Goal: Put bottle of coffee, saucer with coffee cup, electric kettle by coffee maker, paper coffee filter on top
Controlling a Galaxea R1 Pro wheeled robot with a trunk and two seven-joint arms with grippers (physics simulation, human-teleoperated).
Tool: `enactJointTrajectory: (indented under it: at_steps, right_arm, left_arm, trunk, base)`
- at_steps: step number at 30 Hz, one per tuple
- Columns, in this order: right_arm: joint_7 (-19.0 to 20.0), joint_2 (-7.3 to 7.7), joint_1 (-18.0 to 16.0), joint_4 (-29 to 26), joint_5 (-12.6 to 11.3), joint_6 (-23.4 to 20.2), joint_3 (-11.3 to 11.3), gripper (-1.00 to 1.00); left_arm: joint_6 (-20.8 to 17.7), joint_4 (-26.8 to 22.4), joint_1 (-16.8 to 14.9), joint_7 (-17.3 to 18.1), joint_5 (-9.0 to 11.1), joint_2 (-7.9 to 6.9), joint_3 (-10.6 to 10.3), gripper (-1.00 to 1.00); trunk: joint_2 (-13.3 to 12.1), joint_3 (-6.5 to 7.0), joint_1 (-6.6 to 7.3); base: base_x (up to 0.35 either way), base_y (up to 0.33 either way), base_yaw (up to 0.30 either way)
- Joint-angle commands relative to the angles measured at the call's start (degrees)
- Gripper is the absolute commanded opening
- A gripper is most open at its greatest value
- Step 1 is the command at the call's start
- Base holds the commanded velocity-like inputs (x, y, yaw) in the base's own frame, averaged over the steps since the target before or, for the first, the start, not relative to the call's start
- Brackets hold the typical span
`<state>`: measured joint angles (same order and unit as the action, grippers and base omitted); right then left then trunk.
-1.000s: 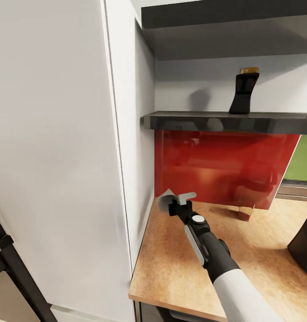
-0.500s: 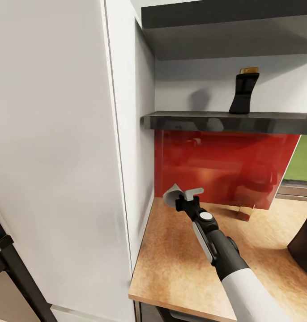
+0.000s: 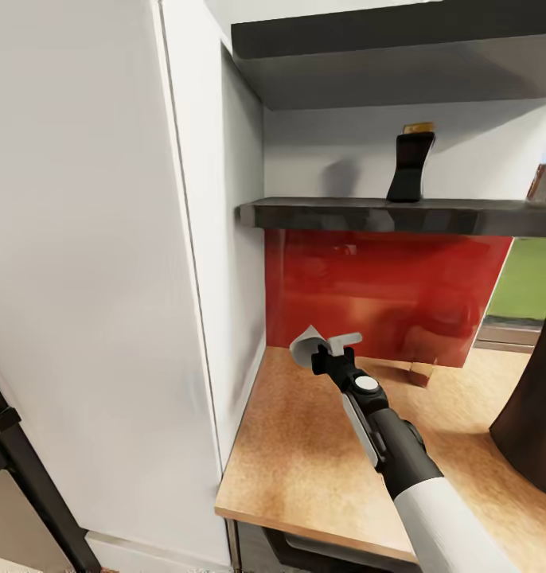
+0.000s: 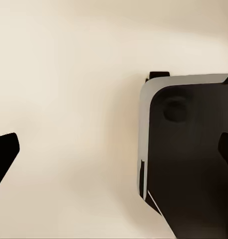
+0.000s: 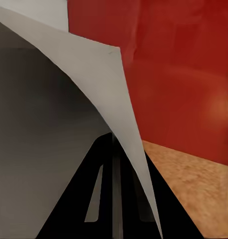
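Curling pale grey, the paper coffee filter (image 3: 309, 344) (image 5: 69, 114) sits pinched between the closed fingers of the right gripper (image 3: 327, 352), above the kitchen countertop (image 3: 305, 454).

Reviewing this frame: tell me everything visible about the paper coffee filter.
The paper coffee filter is a thin whitish-grey sheet curled into a cone, matte and shaded darker inside the fold. It is pinched at the rim of its wide end between the shut fingers of the right gripper, its pointed end sticking up and away from them. It hangs in the air above the kitchen countertop, in front of the red backsplash. In the right wrist view it looms large, one edge curving over the fingers.
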<state>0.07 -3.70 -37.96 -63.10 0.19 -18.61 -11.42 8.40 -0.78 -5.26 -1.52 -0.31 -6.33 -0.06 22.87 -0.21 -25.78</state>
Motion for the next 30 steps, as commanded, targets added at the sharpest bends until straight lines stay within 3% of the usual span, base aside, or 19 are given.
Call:
enactJointTrajectory:
  at_steps: [1,30]
  right_arm:
    - [0.02,0.0,-0.01,-0.14,-0.15,-0.28,-0.01,-1.0]
    - [0.02,-0.14,-0.01,-0.02,-0.12,-0.34,-0.27,-1.0]
  left_arm:
    - [0.21,0.04,-0.02,-0.15,-0.04,0.0,-0.03,1.0]
    - [0.09,-0.01,-0.1,-0.22,0.24,-0.01,0.15,1.0]
  trunk:
    - [0.04,-0.03,0.0]
    - [0.04,-0.03,0.0]
  base:
    - [-0.201,-0.223,0.0]
    - [-0.219,-0.212,-0.022]
